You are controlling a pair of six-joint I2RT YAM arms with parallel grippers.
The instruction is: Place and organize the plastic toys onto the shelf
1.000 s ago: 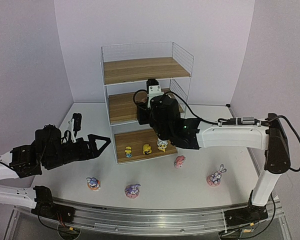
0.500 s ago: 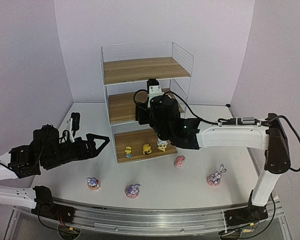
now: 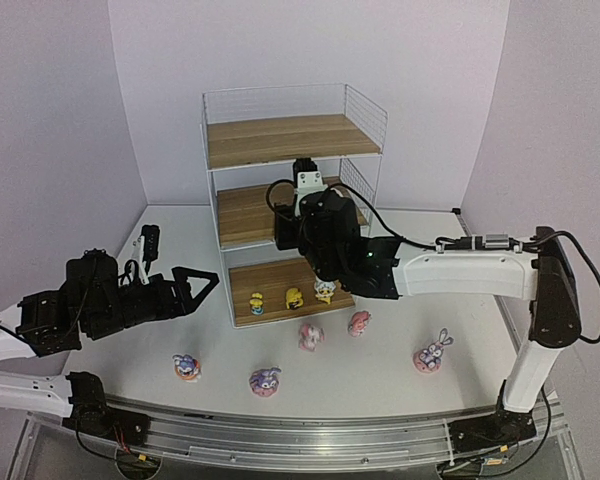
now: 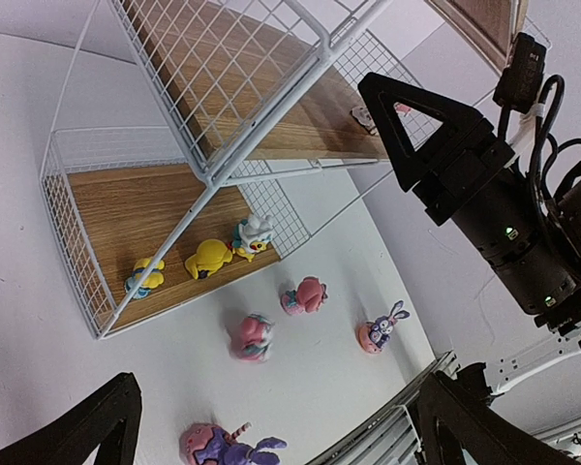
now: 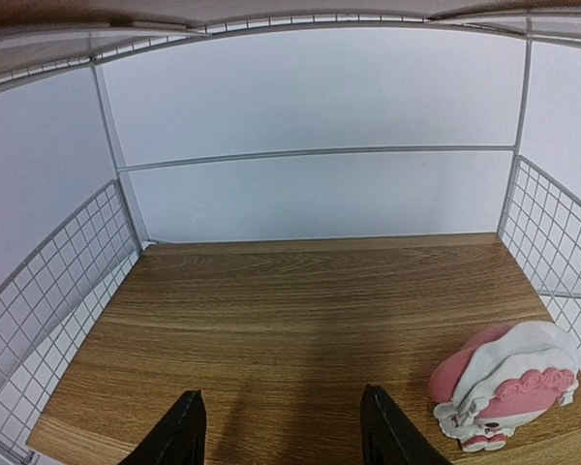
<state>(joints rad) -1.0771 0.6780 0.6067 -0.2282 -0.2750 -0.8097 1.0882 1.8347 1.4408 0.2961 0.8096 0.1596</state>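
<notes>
Over middle board of shelf (image 3: 280, 140), right jaws apart, empty; pink toy (image 5: 508, 386) lies just right of them. Left jaws wide open above desk (image 3: 380, 385). Two yellow toys (image 3: 294, 298) and a white one on bottom board; two pink ones (image 3: 359, 322), three bunnies (image 3: 265, 381) on desk.

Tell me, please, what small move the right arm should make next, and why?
Probably draw the right pincer back out of the shelf: over the middle board it stands open and empty, one pink toy already lies there at the right, and two pink toys wait on the table in front.
</notes>
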